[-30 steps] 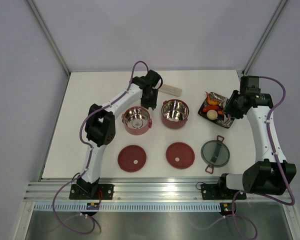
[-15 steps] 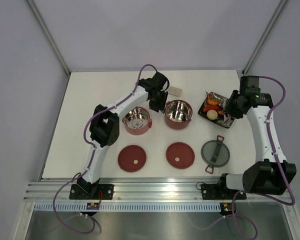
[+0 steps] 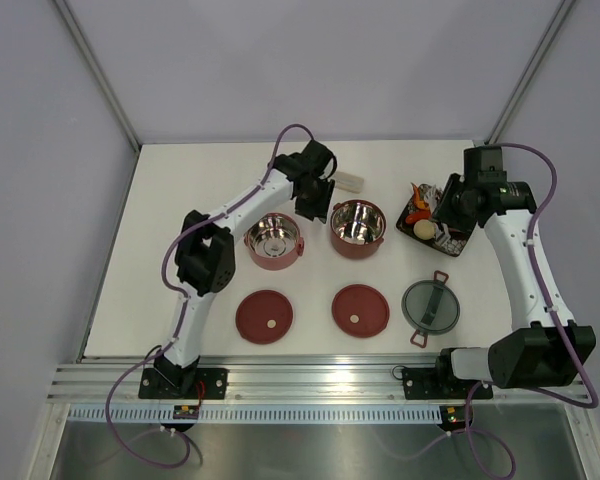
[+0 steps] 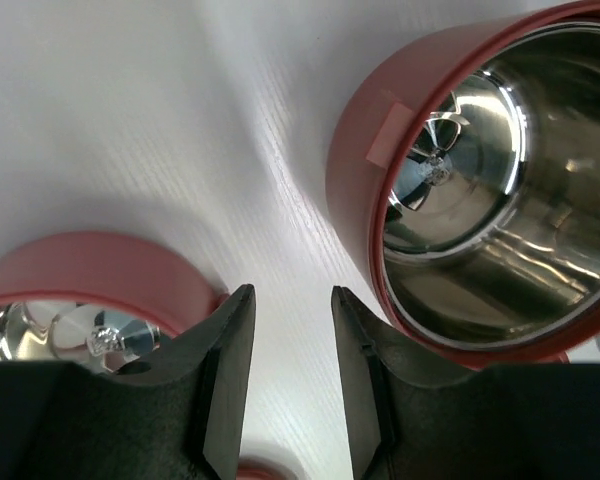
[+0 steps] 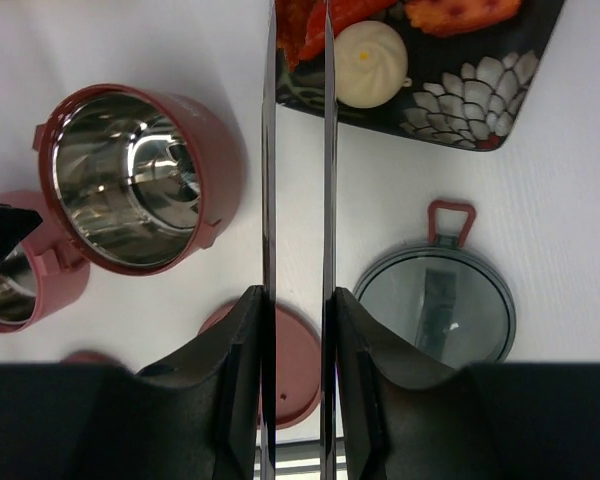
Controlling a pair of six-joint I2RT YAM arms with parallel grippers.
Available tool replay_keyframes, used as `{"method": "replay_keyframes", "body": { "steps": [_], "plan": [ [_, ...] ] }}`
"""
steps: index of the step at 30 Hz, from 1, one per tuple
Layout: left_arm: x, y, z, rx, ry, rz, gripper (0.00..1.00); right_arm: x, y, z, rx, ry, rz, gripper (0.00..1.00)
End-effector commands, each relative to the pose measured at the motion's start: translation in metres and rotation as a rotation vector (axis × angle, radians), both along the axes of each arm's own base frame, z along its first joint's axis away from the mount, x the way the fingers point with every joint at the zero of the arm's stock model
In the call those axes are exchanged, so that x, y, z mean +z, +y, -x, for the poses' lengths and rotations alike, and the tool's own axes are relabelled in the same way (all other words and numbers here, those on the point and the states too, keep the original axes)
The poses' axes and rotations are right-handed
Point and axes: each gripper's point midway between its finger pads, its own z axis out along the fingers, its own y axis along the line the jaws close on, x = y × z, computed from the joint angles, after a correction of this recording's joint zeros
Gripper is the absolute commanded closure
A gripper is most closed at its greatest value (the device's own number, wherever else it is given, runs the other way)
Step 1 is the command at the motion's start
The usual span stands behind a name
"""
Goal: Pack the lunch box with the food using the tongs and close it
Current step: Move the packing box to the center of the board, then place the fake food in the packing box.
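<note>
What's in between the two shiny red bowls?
Only bare white table, shown in the left wrist view. The left bowl and right bowl stand apart, and the open left tool points there.

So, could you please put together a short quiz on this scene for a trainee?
1. True or false: both bowls are empty.
2. What does the right gripper hold? A: a bowl. B: the tongs. C: nothing.
3. Fill in: the food lies on the ___.
Key: 1 true; 2 B; 3 tray.
</note>
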Motion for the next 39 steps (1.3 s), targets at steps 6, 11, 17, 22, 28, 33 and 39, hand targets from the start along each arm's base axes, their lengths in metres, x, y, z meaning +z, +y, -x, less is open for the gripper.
{"method": "replay_keyframes", "body": {
  "steps": [6, 11, 17, 22, 28, 33, 39],
  "plan": [
    [0.093, 0.062, -0.019, 0.144, -0.16, 0.094, 0.57, 0.024, 0.071, -0.017, 0.163, -0.081, -0.05, 1.0],
    [0.109, 0.111, -0.02, 0.262, -0.179, 0.133, 0.51, 0.012, 0.125, -0.015, 0.297, -0.055, -0.087, 0.99],
    [0.098, 0.141, -0.014, 0.321, -0.162, 0.086, 0.47, -0.01, 0.15, -0.013, 0.349, 0.0, -0.072, 0.98],
    [0.089, 0.141, -0.01, 0.32, -0.14, 0.087, 0.45, -0.017, 0.156, -0.012, 0.364, 0.016, -0.073, 0.88],
    [0.087, 0.139, -0.01, 0.314, -0.132, 0.09, 0.44, -0.012, 0.157, -0.008, 0.371, 0.01, -0.067, 0.85],
    [0.089, 0.139, -0.011, 0.311, -0.139, 0.085, 0.44, -0.005, 0.16, 0.004, 0.377, 0.009, -0.075, 0.87],
    [0.085, 0.138, -0.011, 0.307, -0.127, 0.088, 0.44, -0.003, 0.155, 0.016, 0.363, 0.012, -0.052, 0.87]
  ]
}}
